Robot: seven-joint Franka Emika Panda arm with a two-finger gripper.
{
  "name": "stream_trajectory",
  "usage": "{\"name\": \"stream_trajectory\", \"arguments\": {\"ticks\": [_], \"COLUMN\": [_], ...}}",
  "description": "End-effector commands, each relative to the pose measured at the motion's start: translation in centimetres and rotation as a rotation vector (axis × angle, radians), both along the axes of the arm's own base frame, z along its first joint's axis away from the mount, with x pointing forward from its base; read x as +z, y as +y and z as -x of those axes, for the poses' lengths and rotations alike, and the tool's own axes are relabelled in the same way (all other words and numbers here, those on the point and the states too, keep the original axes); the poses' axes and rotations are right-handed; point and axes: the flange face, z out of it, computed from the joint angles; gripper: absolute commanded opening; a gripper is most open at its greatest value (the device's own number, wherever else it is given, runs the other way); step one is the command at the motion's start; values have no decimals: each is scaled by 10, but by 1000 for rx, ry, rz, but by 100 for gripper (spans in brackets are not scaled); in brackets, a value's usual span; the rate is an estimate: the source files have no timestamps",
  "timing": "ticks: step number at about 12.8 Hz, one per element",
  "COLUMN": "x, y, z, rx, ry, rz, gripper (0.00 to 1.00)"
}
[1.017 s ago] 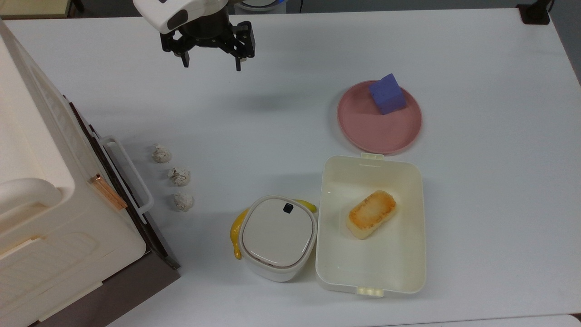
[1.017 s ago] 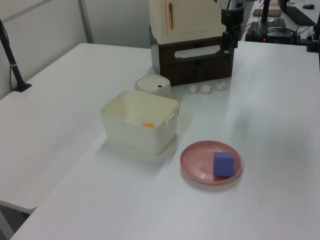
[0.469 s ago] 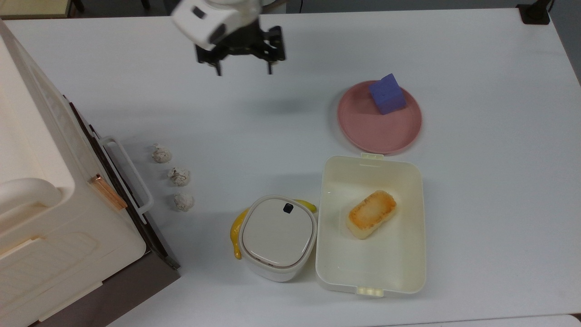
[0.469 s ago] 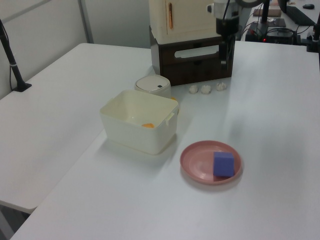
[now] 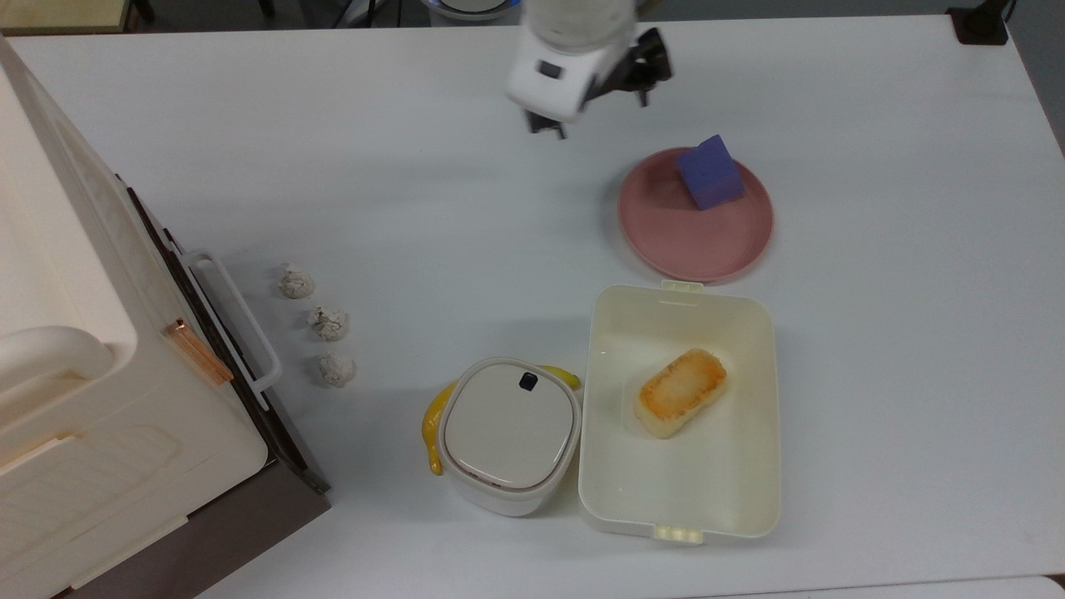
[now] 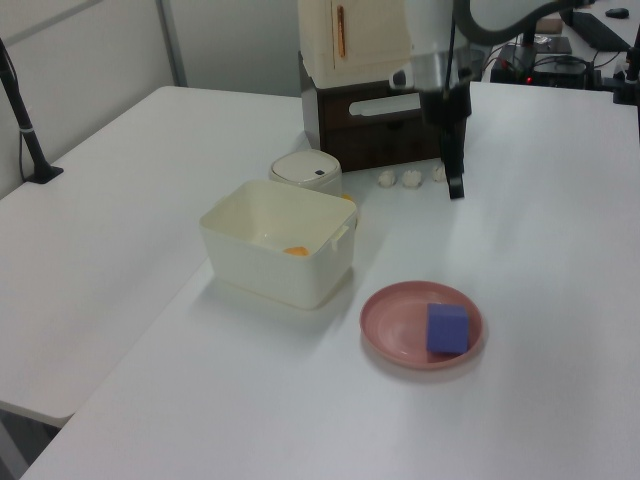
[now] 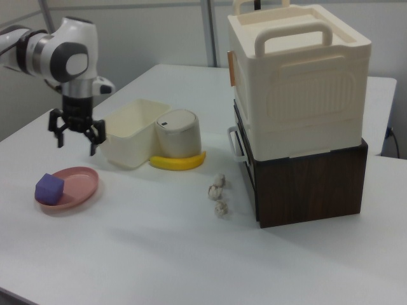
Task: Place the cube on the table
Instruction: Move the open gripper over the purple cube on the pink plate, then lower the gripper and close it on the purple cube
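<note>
hand [image 7: 76, 135] hung with its fingers spread wide and nothing between them, above the surface [image 5: 899, 349] and near the pink plate [image 5: 666, 233] without reaching over it. cube [image 5: 710, 172] sat on that plate, against the rim on the top view's upper right, turned at an angle to the plate's edge, so the task's first step, the grasp, looked not yet done.

outward from the plate lay the open cream container [image 5: 753, 466] holding a toasted block [image 5: 681, 392], just below the plate in the top view, then a lidded pot [image 5: 509, 433] with a banana [image 5: 433, 428] behind it.

risks, as i judged them: fingers not squared to the cube's rotated faces could catch a corner and spin it; a low descent could strike the raised rim and tip or drag the plate; releasing too near the container could leave the cube against its wall.
</note>
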Motion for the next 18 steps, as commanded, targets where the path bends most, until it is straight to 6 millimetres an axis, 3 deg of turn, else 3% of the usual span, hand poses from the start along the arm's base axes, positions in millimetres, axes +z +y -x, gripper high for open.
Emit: {"name": "stream_trajectory", "arguments": {"ticks": [1,5,7,9,13,14,15,16,18], "x": [-41,-86,-105,-109,-155,-160,-163,-163,-149], "y": [45,93,108,125,150,160,165,167,161], "z": [8,7,5,9,12,18,21,22,17], "rx": [61,38,34,35,36,33,41,39,27], "ry": [73,72,69,57,77,87,91,96,94], "rz": [-52,-36,-28,-23,26,35,38,36,28], "gripper": [100,100,100,100,100,82,46,2,0]}}
